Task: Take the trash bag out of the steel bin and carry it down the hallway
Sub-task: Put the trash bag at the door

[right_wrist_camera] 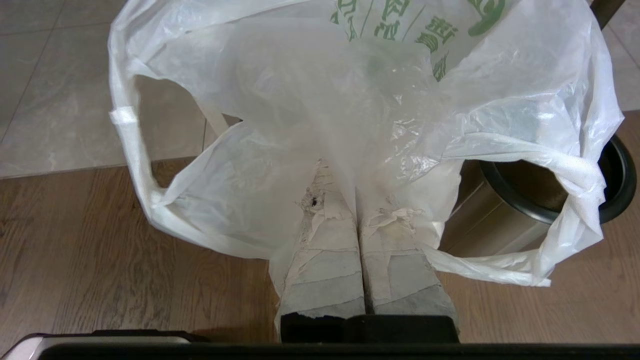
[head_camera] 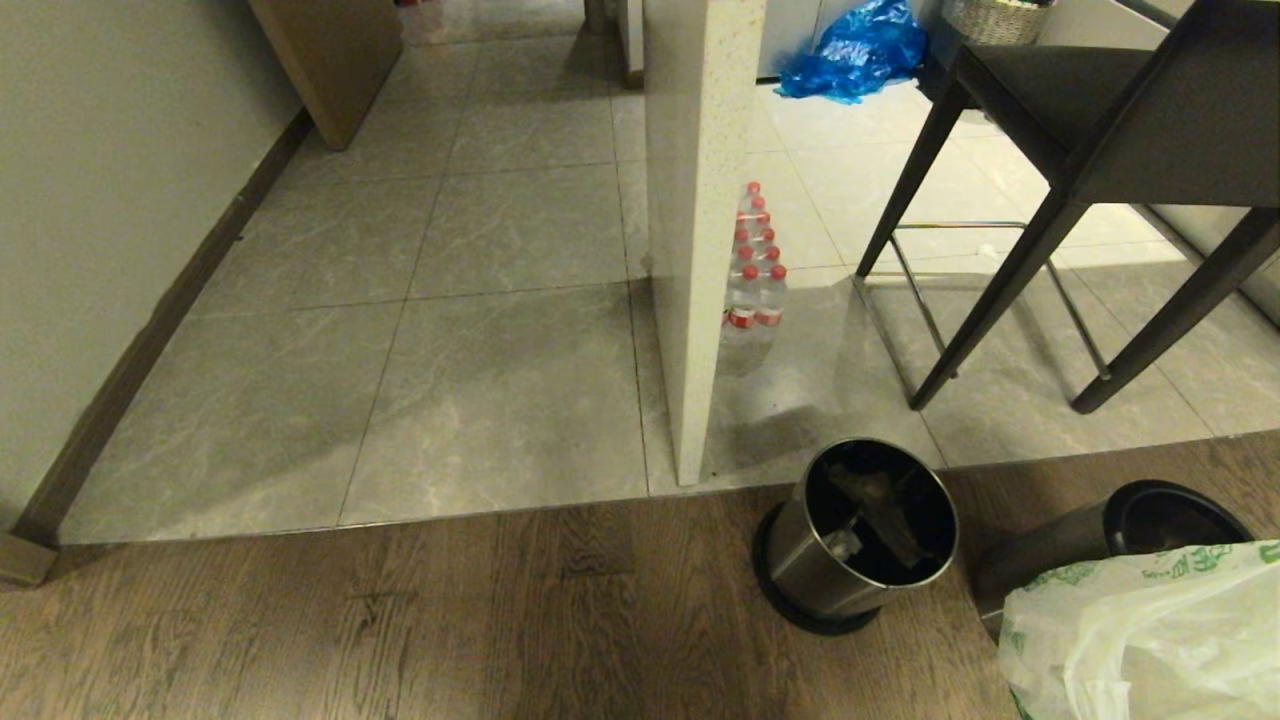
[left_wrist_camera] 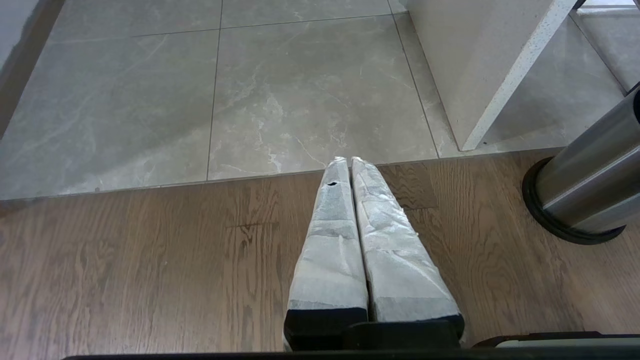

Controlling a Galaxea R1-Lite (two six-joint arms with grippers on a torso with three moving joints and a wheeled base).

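Observation:
The trash bag (right_wrist_camera: 350, 100), thin whitish plastic with green printing, hangs bunched from my right gripper (right_wrist_camera: 355, 172), which is shut on it. The film drapes over the fingertips. In the head view the trash bag (head_camera: 1150, 630) fills the lower right corner. Just behind it stands the steel bin (head_camera: 1060, 545), its thick black ring rim (right_wrist_camera: 620, 175) showing past the bag. The hallway (head_camera: 500, 300) of grey marbled tiles runs ahead on the left, beyond the wood floor. My left gripper (left_wrist_camera: 349, 160) is shut and empty above the wood planks.
A second steel bin (head_camera: 855, 545) on a black base stands by the end of a white partition (head_camera: 700, 250). Behind the partition are a pack of water bottles (head_camera: 755, 265), a dark stool (head_camera: 1080, 150) and a blue plastic bag (head_camera: 860, 50). A beige wall (head_camera: 100, 200) bounds the left.

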